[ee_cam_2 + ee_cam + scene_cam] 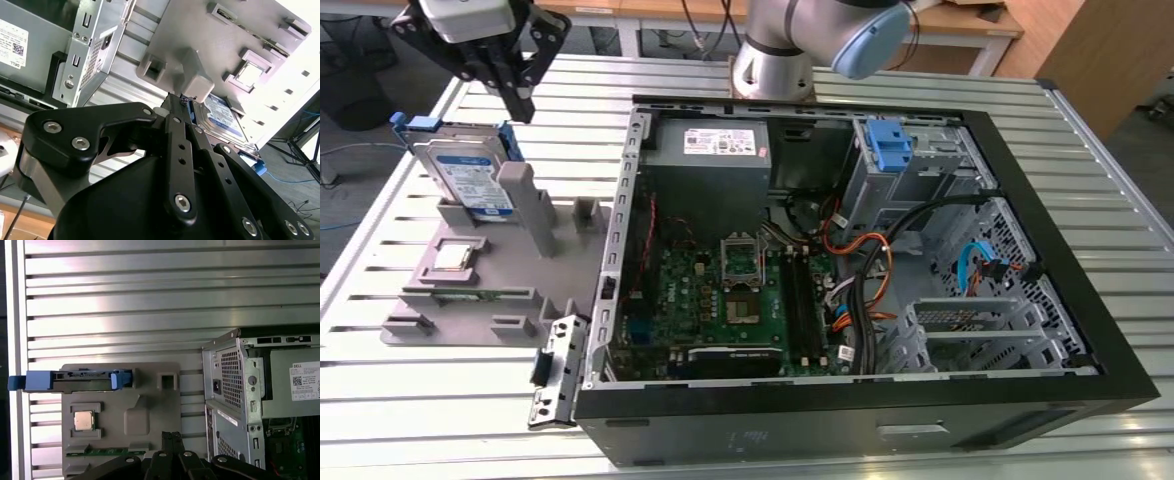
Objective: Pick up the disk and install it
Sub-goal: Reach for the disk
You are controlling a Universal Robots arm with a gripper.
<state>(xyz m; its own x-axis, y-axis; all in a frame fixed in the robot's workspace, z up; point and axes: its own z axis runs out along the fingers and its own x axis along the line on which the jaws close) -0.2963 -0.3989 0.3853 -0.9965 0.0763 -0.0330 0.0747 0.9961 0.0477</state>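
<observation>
Slatted table (400, 400) under case (854, 425), holder (467, 300)

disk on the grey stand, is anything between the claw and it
Nothing visible does. In the exterior view the claw hangs in open air just above the disk, which stands on edge in the grey holder. The holder's tall post stands beside the disk, on the exterior view's right, close under the claw's tip.

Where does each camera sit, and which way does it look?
Exterior view: off the arm, high, looking down on case, disk, holder; shows arm and gripper.
First wrist view: on the wrist, facing down on disk and holder; gripper shows.
Second wrist view: along the gripper linkage toward the disk.
All share disk and gripper.
</observation>
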